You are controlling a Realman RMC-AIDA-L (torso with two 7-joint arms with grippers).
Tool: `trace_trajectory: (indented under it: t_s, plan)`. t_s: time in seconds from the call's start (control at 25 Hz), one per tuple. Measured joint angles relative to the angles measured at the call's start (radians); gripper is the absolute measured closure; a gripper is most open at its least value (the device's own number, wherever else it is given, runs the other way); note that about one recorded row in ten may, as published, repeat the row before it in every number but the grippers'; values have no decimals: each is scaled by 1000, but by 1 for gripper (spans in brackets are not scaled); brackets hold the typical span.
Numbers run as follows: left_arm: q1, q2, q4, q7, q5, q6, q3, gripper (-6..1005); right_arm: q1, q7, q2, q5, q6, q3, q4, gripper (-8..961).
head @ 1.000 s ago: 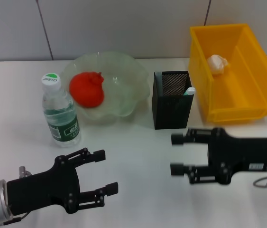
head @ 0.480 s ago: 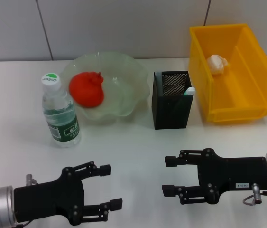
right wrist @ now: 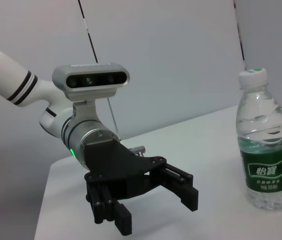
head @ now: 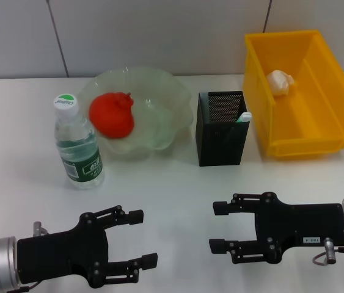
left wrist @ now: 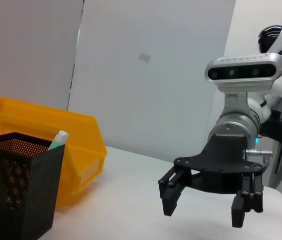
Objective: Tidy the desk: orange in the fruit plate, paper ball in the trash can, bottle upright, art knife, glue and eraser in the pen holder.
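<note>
I'm seeing a wide strip of bare white desk (head: pixel 172 201) running between the row of items at the back and both arms at the near edge, so there's room to move. Left gripper (head: pixel 140 239) is hovering low at the near left, fingers spread wide, holding nothing, touching nothing. Right gripper (head: pixel 219 227) is sitting at the near right, likewise spread wide and empty, well short of the pen holder (head: pixel 220 128). Bottle (head: pixel 77 144) is standing upright at the left, just beside the fruit plate (head: pixel 159 104); the orange (head: pixel 112 114) is lying in it. Paper ball (head: pixel 280 82) is resting inside the yellow bin (head: pixel 330 116) at the back right. Something pale-tipped (head: pixel 245 116) is poking out of the holder; I can't tell what.
</note>
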State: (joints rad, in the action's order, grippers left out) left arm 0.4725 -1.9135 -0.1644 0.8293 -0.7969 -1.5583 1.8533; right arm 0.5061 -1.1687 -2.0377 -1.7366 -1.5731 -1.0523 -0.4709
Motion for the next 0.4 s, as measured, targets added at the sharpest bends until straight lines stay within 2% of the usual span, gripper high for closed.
trace_trajectory:
  t_s: [0.4]
  plan:
    - [0, 5, -6, -2, -1, -10, -2, 158, 4, 4, -3, -1, 0, 0, 3, 219]
